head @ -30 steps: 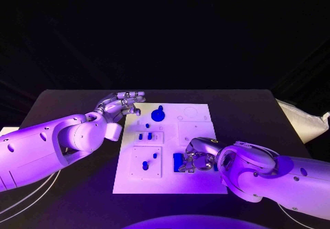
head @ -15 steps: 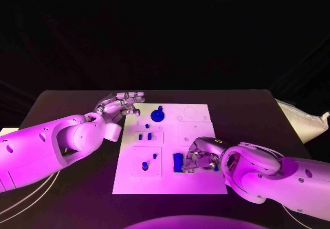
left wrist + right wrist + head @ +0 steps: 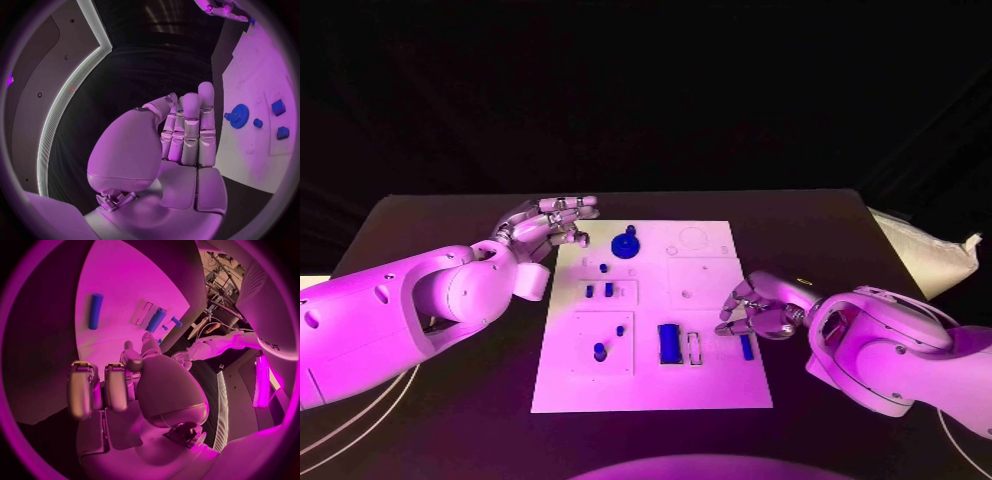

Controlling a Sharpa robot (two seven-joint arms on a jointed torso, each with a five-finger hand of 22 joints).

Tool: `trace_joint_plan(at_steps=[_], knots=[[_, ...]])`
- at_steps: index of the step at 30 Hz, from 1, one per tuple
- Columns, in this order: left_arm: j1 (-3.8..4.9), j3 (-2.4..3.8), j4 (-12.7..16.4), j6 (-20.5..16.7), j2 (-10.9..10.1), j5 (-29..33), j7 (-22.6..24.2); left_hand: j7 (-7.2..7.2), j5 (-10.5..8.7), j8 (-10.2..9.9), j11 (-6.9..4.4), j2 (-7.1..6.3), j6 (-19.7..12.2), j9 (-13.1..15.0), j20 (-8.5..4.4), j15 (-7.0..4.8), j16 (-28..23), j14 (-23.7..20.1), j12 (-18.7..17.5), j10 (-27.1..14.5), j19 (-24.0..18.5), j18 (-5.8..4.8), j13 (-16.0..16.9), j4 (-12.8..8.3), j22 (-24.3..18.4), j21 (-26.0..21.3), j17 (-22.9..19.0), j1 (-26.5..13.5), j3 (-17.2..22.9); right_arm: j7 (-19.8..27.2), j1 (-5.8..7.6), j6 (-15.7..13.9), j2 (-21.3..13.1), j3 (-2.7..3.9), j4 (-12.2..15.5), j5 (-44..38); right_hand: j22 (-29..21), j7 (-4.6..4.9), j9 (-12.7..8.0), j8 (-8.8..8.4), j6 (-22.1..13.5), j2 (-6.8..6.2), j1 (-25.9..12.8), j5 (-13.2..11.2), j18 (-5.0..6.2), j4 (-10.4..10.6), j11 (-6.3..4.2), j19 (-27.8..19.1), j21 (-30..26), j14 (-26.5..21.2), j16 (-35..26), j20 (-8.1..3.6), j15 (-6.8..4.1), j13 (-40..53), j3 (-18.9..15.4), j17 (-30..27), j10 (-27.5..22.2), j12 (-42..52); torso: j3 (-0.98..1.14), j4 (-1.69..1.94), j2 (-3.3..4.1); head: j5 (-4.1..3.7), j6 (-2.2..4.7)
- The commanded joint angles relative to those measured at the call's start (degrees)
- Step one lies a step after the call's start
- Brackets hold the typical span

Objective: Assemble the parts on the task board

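Note:
The white task board [image 3: 718, 385] lies in the middle of the black table. On it are a blue gear [image 3: 626, 243] at the far end, several small blue pegs [image 3: 597, 291] standing in the left plates, a blue block [image 3: 671, 343] lying flat, and a short blue cylinder [image 3: 746, 347] lying near the right edge. My right hand [image 3: 759, 315] hovers at the board's right edge, just beyond the cylinder [image 3: 95, 311]; its fingers are loosely bent and hold nothing. My left hand [image 3: 548, 222] stays by the far left corner beside the gear [image 3: 239, 116], fingers straight and empty.
A pale bag [image 3: 927, 255] lies at the table's right edge. Thin cables [image 3: 343, 420] run under my left arm at the near left. Bare table [image 3: 834, 215] surrounds the board.
My right hand has drawn back to the right from over the blue block, and the short blue cylinder now lies uncovered on the board. The left hand has not moved.

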Motion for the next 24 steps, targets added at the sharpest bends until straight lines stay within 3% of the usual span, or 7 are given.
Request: trace_joint_plan(at_steps=[1, 7, 10, 18, 24], knots=[[0.01, 0.03, 0.1, 1.0, 0.1, -0.2, 0.2, -0.11, 0.15, 0.2, 0.09, 0.22, -0.3, 0.0, -0.04, -0.03, 0.2, -0.2, 0.4, -0.4, -0.3, 0.62, 0.1, -0.4, 0.1, 0.0, -0.1, 0.5, 0.1, -0.3, 0.15, -0.1, -1.2, -0.04, 0.3, -6.0, 3.7, 0.08, -0.2, -0.46, -0.5, 0.12, 0.6, -0.2, -0.12, -0.3, 0.09, 0.0, -0.1, 3.0, -0.3, 0.44, 0.50, -0.3, -0.1, 0.1, -0.4, -0.6, 0.03, -0.32, -0.08, -0.27, 0.13], [0.01, 0.03, 0.0, 1.1, 0.2, -0.2, 0.3, -0.11, 0.15, 0.2, 0.09, 0.22, -0.3, 0.0, -0.04, -0.03, 0.2, -0.2, 0.4, -0.4, -0.3, 0.62, 0.1, -0.4, 0.1, 0.0, -0.1, 0.5, 0.1, -3.8, 0.15, 3.6, -2.7, -0.14, -0.1, -10.0, 3.8, 0.21, -0.5, -1.01, -0.3, 0.45, -0.2, -0.8, -0.15, 0.4, 0.24, 0.1, -0.1, 3.0, -0.4, 0.56, 0.64, -0.9, -0.3, 0.1, -0.4, -1.3, 0.06, -0.75, -0.32, -0.64, 0.07], [0.01, 0.03, 0.0, 1.2, 0.2, -0.2, 0.3, -0.11, 0.15, 0.2, 0.09, 0.22, -0.3, 0.0, -0.04, -0.03, 0.2, -0.2, 0.4, -0.4, -0.3, 0.62, 0.1, -0.4, 0.1, 0.0, -0.1, 0.5, 0.1, -4.6, -0.06, 5.2, -3.0, -0.27, -0.5, -10.0, 3.8, 0.13, -0.8, -1.40, 0.4, 1.08, -3.4, -0.1, -0.16, 3.1, 0.27, 0.2, -0.1, 3.0, -0.3, 0.69, 0.71, -0.9, -1.3, 0.2, -0.1, -1.3, 0.05, -0.83, -0.38, -0.87, 0.08], [-0.02, 0.03, -0.2, 1.3, 0.3, -0.2, 0.3, -0.11, 0.15, 0.2, 0.09, 0.22, -0.3, 0.0, -0.04, -0.03, 0.2, -0.2, 0.4, -0.4, -0.3, 0.62, 0.1, -0.4, 0.1, 0.0, -0.1, 0.5, 0.1, -7.2, -0.99, 8.1, -2.9, -0.45, -1.1, -11.7, 4.1, -0.23, -0.9, -1.48, 1.7, 0.29, -3.6, -0.8, -0.21, 3.9, 0.00, 0.4, 0.0, 3.1, -0.2, 0.56, 0.49, -0.8, -2.1, 0.4, 0.2, -1.2, 0.10, -0.65, -0.33, -1.26, 0.20], [-0.09, 0.02, -0.3, 1.3, 0.2, -0.2, 0.3, -0.10, 0.16, 0.3, 0.11, 0.28, -0.3, 0.0, -0.02, 0.01, 0.2, -0.3, 0.6, -0.4, -0.3, 0.60, 0.1, -0.4, 0.1, 0.0, -0.2, 0.3, 0.1, -8.7, -1.39, 9.9, -2.4, -0.51, -1.3, -13.2, 4.2, -0.47, -0.8, -1.37, 2.6, -0.35, -3.9, -1.1, -0.24, 4.4, -0.18, 0.5, 0.1, 3.1, -0.2, 0.43, 0.35, -0.8, -2.7, 0.5, 0.3, -1.2, 0.06, -0.72, -0.31, -1.19, 0.21]])
